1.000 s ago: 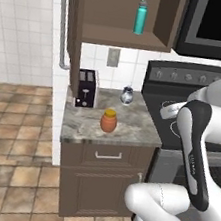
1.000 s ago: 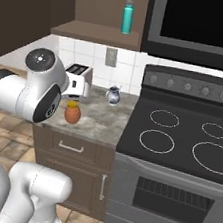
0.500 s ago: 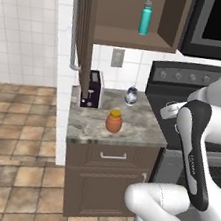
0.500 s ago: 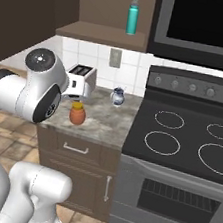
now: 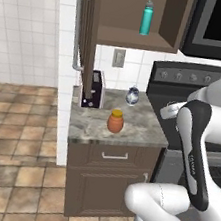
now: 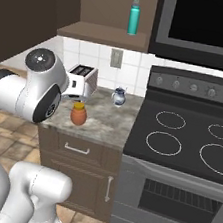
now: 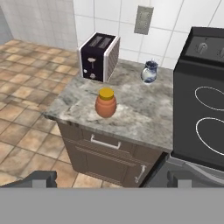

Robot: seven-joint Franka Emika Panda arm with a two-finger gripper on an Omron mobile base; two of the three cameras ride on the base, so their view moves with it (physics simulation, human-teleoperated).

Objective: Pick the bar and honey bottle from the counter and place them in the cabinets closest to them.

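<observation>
In your left base view, the white arm is folding up at the lower right, its dark-jointed elbow bent in front of the stove [image 5: 198, 81]. The honey bottle [image 5: 115, 121] is standing upright near the middle of the mottled stone table [image 5: 140, 128], well apart from the dark toaster [image 5: 95, 89] and the small glass jug [image 5: 132, 95] at the back. Above, the cabinet [image 5: 119, 35] is standing open, its long tubular handle [image 5: 79, 31] on the swung door, a slim teal bottle [image 5: 147, 18] on the plain shelf.

In your right base view, the arm's round grey-capped joint is sitting just left of the squat orange-brown jar.

In your hand view, the claw [image 7: 107, 179] is hanging high above the table's front edge, its dark fingertips [image 7: 38, 178] spread wide and gripping nothing. No writing is readable.
</observation>
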